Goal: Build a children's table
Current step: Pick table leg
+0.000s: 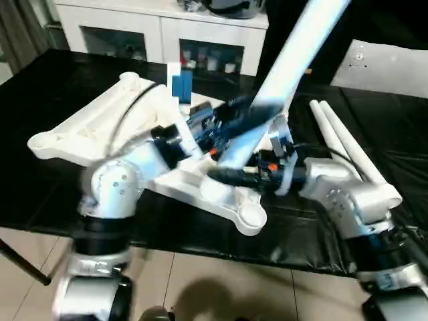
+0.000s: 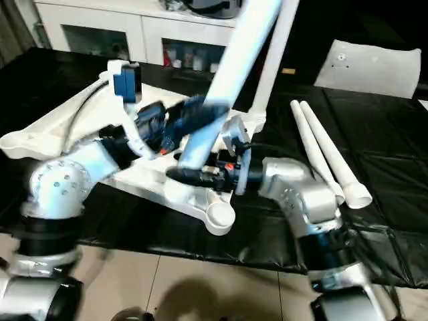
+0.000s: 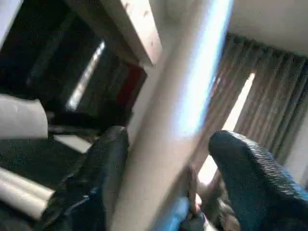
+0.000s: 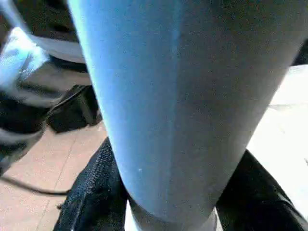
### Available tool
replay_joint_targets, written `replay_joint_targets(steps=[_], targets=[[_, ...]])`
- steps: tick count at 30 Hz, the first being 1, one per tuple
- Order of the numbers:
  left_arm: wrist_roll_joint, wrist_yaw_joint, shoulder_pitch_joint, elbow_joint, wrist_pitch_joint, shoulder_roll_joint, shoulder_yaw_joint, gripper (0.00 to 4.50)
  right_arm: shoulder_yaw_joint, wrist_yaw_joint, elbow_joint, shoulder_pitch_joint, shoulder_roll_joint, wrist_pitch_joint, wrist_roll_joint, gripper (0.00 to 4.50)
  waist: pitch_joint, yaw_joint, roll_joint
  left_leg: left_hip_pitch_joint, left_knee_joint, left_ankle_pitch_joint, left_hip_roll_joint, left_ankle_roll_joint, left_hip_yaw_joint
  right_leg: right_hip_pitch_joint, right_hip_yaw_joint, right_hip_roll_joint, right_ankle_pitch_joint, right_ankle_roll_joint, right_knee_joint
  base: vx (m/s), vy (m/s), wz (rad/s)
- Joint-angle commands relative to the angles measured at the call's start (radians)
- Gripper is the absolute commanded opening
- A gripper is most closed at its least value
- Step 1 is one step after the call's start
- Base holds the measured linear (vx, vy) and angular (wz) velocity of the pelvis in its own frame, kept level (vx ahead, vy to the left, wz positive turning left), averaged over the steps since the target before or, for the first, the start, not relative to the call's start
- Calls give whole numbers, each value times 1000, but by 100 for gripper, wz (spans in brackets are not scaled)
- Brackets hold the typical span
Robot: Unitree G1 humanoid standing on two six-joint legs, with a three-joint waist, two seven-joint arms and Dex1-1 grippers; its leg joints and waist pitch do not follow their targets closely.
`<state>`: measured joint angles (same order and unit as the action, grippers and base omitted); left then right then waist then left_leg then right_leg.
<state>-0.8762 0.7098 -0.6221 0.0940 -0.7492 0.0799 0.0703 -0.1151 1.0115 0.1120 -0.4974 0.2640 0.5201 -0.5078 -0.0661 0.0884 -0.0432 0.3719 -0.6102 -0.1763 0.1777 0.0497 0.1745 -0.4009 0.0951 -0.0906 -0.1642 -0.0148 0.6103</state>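
Left eye view: tabletop [image 1: 93, 130] is seen upside down on the black surface [image 1: 40, 194], long axis running from far left toward near centre, corner sockets up. One leg [image 1: 294, 50] is raised over it, slanting up and away, lower end held. Left pincer [image 3: 159, 187] is parted, fingers either side of the leg; a grip cannot be told. Right pincer [image 4: 173, 192] is clamped on the leg. Two legs [image 1: 344, 144] lie side by side at right, pointing away. White glass-door cabinets [image 1: 144, 30] stand behind; tiled floor [image 1: 214, 287] lies below.
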Motion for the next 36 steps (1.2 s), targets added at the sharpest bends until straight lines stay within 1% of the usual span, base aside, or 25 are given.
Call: replay_joint_targets(steps=[1, 4, 5, 7, 8, 10, 11, 12, 13, 14, 15, 16, 17, 18, 20, 21, 22, 23, 24, 27, 29, 31, 32, 34, 36], targets=[[-5, -23, 4, 34, 33, -21, 6, 351, 48, -54, -6, 6, -9, 5, -10, 191, 74, -1, 2, -9, 77, -236, 51, 23, -19, 53, -52, -61, -360, -129, -85, 0, 0, 0], [-39, -93, 8, 29, 52, -59, 77, 374, 79, -98, -18, 21, -39, -4, -32, 191, 75, -2, 0, -8, 77, -234, 49, 22, -17, 54, -52, -60, -338, -137, -84, 0, 0, 0], [-47, -111, 10, 31, 55, -67, 95, 379, 86, -110, -27, 29, -47, -5, -38, 191, 75, -1, 4, -8, 76, -233, 49, 23, -17, 54, -52, -60, -333, -139, -82, 0, 0, 0], [-28, -155, 17, 21, 79, -63, 123, 400, 109, -154, -52, 50, -68, -17, -45, 191, 75, -3, 2, -8, 78, -232, 49, 19, -18, 54, -52, -58, -325, -129, -82, 0, 0, 0], [2, -170, 23, 16, 96, -52, 122, 400, 118, -172, -66, 60, -75, -20, -46, 191, 75, -3, 5, -8, 78, -233, 48, 18, -18, 55, -51, -57, -328, -125, -83, 0, 0, 0], [57, -189, 34, 5, 122, -28, 118, 417, 134, -212, -89, 77, -83, -26, -38, 191, 73, -7, 8, -12, 82, -247, 49, 23, -19, 50, -52, -55, -356, -96, -90, 0, 0, 0], [122, -202, 52, -12, 154, 4, 110, 422, 144, -264, -113, 98, -80, -38, -7, 191, 72, -7, 13, -13, 82, -248, 48, 28, -20, 49, -52, -55, -363, -87, -90, 0, 0, 0], [127, -203, 54, -13, 156, 6, 108, 430, 144, -267, -115, 100, -80, -39, -4, 191, 72, -6, 12, -14, 84, -250, 49, 31, -20, 48, -52, -54, -367, -77, -92, 0, 0, 0], [203, -208, 76, -30, 176, 48, 75, 435, 144, -312, -134, 121, -71, -59, 43, 191, 73, -7, 14, -14, 84, -253, 48, 38, -21, 48, -53, -54, -366, -70, -90, 0, 0, 0], [237, -209, 86, -37, 182, 68, 55, 437, 143, -329, -140, 129, -67, -70, 64, 191, 73, -8, 12, -14, 86, -253, 48, 43, -22, 46, -53, -53, -365, -55, -90, 0, 0, 0], [294, -205, 100, -52, 193, 103, 14, 437, 150, -356, -149, 140, -69, -73, 77, 191, 73, -8, 16, -17, 87, -261, 47, 47, -21, 44, -53, -52, -374, -50, -91, 0, 0, 0], [379, -192, 123, -75, 232, 157, -52, 437, 159, -404, -163, 155, -75, -72, 92, 191, 73, -7, 20, -19, 87, -266, 47, 48, -22, 43, -54, -53, -378, -48, -93, 0, 0, 0], [438, -181, 140, -96, 265, 191, -98, 437, 163, -440, -174, 167, -79, -70, 110, 191, 72, -9, 24, -19, 88, -274, 47, 51, -23, 41, -54, -52, -380, -46, -92, 0, 0, 0], [473, -177, 153, -111, 294, 206, -122, 437, 161, -465, -182, 177, -80, -69, 128, 191, 72, -11, 25, -21, 89, -286, 45, 55, -23, 39, -54, -49, -388, -33, -93, 0, 0, 0], [501, -179, 166, -124, 321, 212, -137, 437, 154, -489, -196, 192, -80, -66, 148, 191, 74, -12, 25, -21, 91, -290, 47, 61, -24, 41, -55, -52, -370, -42, -92, 0, 0, 0], [535, -172, 183, -137, 359, 219, -162, 437, 137, -509, -218, 215, -77, -63, 174, 191, 75, -12, 27, -19, 91, -293, 49, 63, -24, 42, -55, -54, -350, -62, -89, 0, 0, 0], [585, -145, 206, -152, 412, 237, -209, 437, 123, -535, -244, 244, -75, -54, 193, 191, 74, -9, 26, -19, 92, -293, 49, 61, -24, 42, -56, -55, -339, -66, -92, 0, 0, 0], [585, -145, 206, -152, 412, 237, -209, 437, 123, -535, -244, 244, -75, -54, 193, 191, 75, -10, 25, -16, 93, -286, 49, 57, -24, 46, -58, -55, -316, -70, -86, 0, 0, 0], [631, -119, 217, -167, 458, 257, -250, 437, 118, -544, -258, 261, -73, -51, 200, 191, 75, -12, 21, -15, 93, -287, 49, 56, -23, 46, -58, -56, -313, -76, -86, 0, 0, 0], [678, -54, 233, -188, 516, 288, -313, 437, 116, -559, -280, 284, -69, -45, 209, 191, 71, -15, 22, -17, 94, -306, 47, 48, -22, 43, -59, -58, -359, -73, -93, 0, 0, 0], [680, 33, 235, -198, 548, 314, -354, 437, 115, -564, -291, 300, -57, -47, 218, 191, 70, -18, 20, -17, 94, -314, 48, 49, -23, 42, -59, -60, -386, -69, -96, 0, 0, 0], [690, 175, 215, -237, 603, 355, -404, 437, 116, -546, -297, 320, -39, -53, 213, 191, 68, -20, 21, -20, 95, -327, 48, 46, -23, 39, -59, -61, -412, -70, -99, 0, 0, 0], [692, 184, 213, -240, 605, 358, -407, 437, 116, -545, -298, 322, -38, -53, 213, 191, 67, -22, 21, -19, 95, -332, 46, 43, -23, 38, -59, -60, -424, -66, -101, 0, 0, 0], [713, 270, 181, -292, 645, 384, -437, 410, 111, -535, -306, 332, -30, -60, 214, 191, 67, -30, 21, -19, 96, -346, 47, 46, -24, 38, -59, -61, -427, -68, -100, 0, 0, 0], [730, 323, 154, -338, 680, 399, -458, 403, 108, -526, -308, 335, -21, -63, 215, 191, 68, -31, 21, -19, 96, -346, 48, 49, -25, 38, -59, -62, -417, -79, -97, 0, 0, 0]])
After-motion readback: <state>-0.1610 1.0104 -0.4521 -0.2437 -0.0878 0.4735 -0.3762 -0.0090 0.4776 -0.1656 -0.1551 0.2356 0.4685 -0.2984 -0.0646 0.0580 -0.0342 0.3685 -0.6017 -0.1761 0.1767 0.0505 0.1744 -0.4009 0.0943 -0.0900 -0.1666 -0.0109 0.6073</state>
